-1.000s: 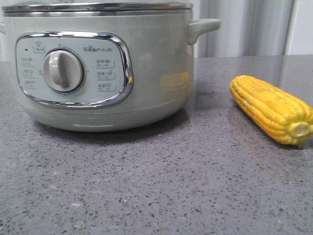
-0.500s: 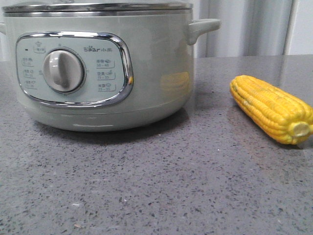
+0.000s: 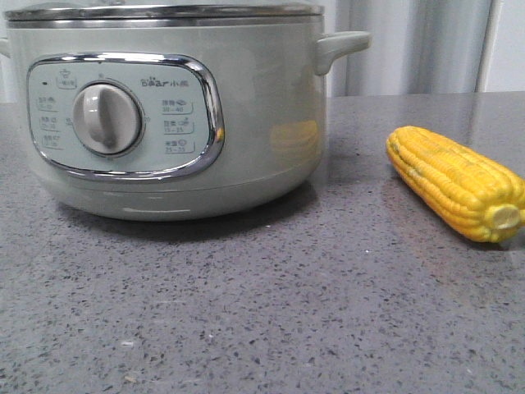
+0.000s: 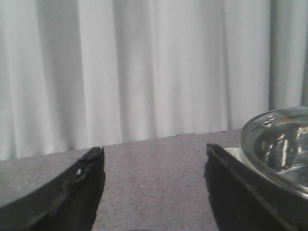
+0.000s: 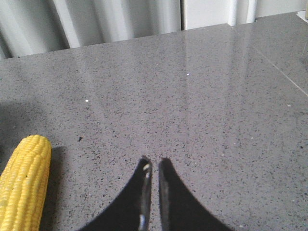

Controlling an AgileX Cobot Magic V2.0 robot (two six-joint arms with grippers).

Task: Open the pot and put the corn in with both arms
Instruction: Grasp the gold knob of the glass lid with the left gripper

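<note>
The pale sage-green pot [image 3: 246,123] stands at the left of the front view with its lid on; its beige dial [image 3: 107,119] faces me. The glass lid [image 4: 281,144] shows at the edge of the left wrist view. The yellow corn [image 3: 455,182] lies on the counter to the right of the pot, stub end toward me; it also shows in the right wrist view [image 5: 24,187]. My left gripper [image 4: 154,154] is open and empty beside the lid. My right gripper [image 5: 153,163] is shut and empty above the counter, apart from the corn. Neither gripper shows in the front view.
The grey speckled counter [image 3: 262,312] runs under everything. Pale curtains [image 4: 144,67] hang behind the counter's far edge. The pot's side handle [image 3: 340,45] sticks out toward the corn.
</note>
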